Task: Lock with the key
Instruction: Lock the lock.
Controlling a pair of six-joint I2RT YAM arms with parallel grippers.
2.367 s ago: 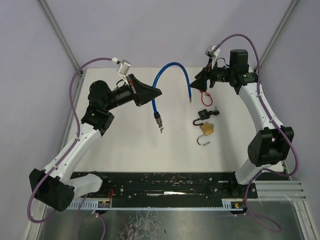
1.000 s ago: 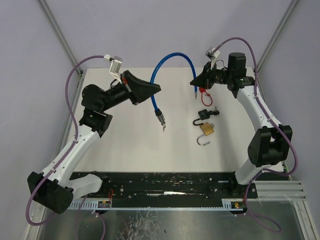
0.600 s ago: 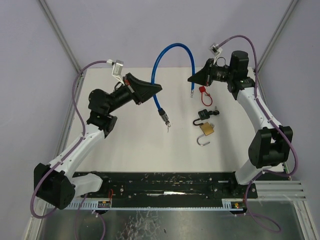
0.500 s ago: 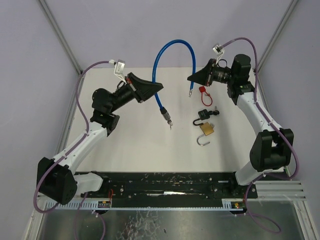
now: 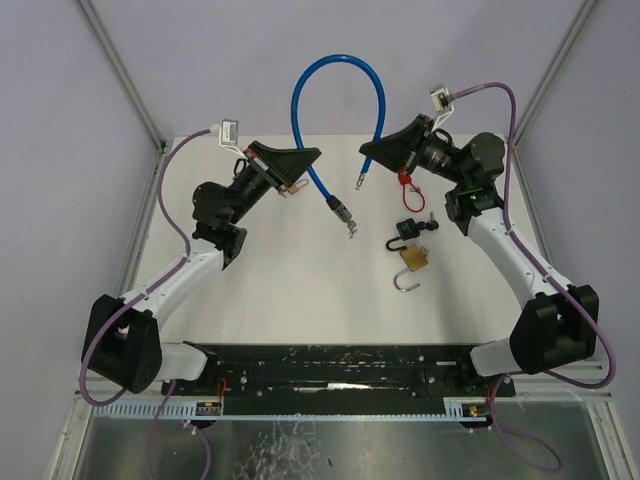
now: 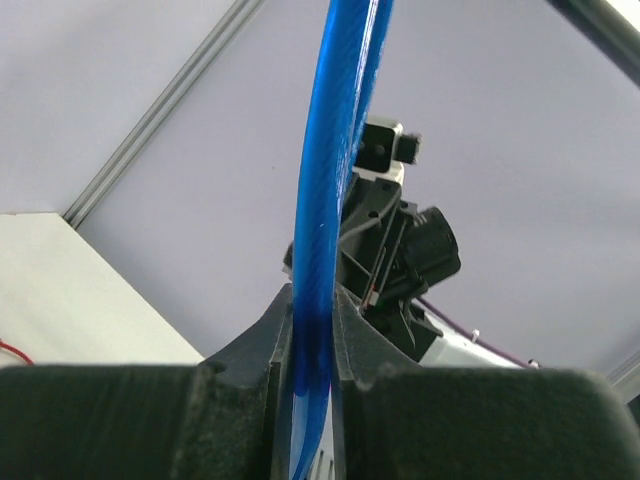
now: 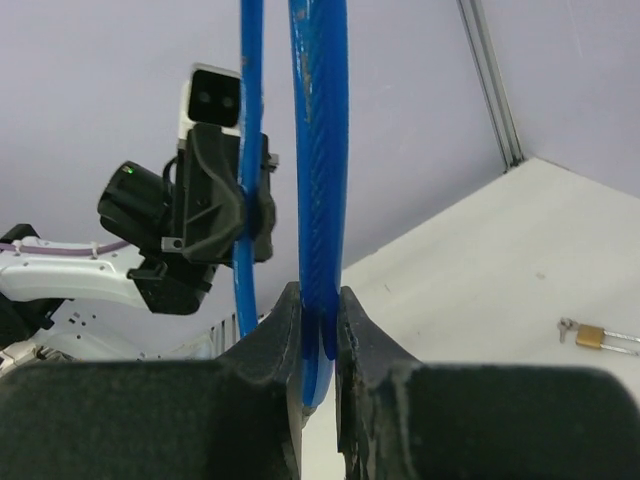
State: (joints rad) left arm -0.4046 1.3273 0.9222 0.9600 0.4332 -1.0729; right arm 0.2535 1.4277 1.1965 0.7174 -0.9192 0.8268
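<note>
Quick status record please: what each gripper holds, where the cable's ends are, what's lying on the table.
Left gripper: shut on blue cable lock, near barrel end
Right gripper: shut on same cable, near pin end
Cable: arched high between the grippers; ends apart, not joined
On table: black padlock, brass padlock with shackle open, red tag

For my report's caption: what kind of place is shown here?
Probably a robot lab cell: plain lilac wall panels, a white tabletop, two white-and-black arms on a black base rail.
</note>
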